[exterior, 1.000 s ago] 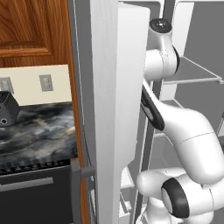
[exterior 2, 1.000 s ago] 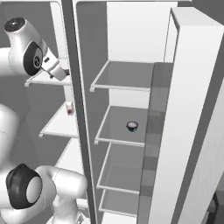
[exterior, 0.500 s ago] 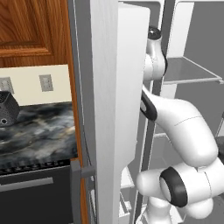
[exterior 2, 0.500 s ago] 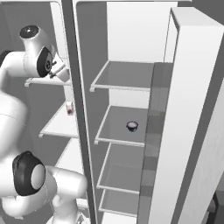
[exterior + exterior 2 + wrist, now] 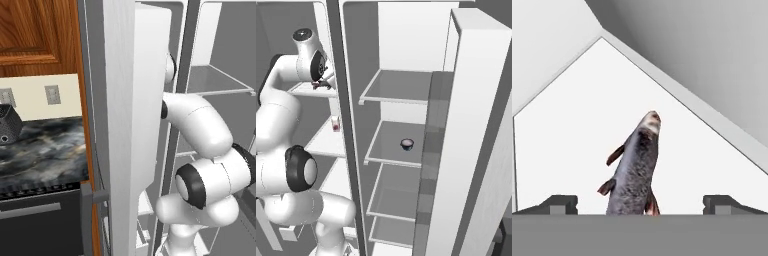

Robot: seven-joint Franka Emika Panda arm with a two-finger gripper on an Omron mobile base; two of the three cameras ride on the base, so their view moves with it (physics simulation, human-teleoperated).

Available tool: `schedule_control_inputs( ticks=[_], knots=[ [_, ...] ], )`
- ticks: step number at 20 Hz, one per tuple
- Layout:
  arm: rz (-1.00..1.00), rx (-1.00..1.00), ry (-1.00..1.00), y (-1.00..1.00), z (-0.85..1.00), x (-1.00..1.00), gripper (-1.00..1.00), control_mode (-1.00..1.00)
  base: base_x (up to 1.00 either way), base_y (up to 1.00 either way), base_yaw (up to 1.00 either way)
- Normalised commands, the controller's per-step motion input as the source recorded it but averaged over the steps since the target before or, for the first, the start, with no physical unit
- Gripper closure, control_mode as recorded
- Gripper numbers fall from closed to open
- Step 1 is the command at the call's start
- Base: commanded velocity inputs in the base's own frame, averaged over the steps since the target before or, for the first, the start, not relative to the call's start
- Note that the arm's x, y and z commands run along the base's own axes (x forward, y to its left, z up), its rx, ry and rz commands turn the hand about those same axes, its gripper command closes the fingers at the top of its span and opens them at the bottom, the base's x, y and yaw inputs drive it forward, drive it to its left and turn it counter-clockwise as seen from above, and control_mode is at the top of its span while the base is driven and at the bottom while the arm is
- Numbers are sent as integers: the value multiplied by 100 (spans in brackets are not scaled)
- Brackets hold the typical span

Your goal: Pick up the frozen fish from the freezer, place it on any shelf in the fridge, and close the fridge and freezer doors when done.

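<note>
Gripper (image 5: 640,204) spread, fish (image 5: 634,172) between fingertips

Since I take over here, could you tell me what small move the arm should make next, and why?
Probably ease forward and down over the fish, then close. The open fingers stand either side of it on the freezer shelf, not yet around its body.

A small dark bowl (image 5: 407,144) sits alone; a marble counter (image 5: 42,150) lies left.

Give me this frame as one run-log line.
phase: reaching for fish | gripper: open, tips either side of frozen fish | fish: lying on white freezer shelf, not gripped | fridge and freezer doors: open
</note>
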Motion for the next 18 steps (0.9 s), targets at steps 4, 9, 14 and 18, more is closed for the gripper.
schedule_control_inputs(
  ticks=[4, 9, 14, 18],
  knots=[
    [0, 0, 16, 10, -1, 33, -100, -100, 0, 0, 0],
    [0, 0, 13, 1, -18, 14, -100, -100, 0, 0, 0],
    [0, 0, 5, 0, -39, 1, -100, -100, 0, 0, 0],
    [0, 0, 0, 0, -36, 0, -100, -100, 0, 0, 0]
  ],
)
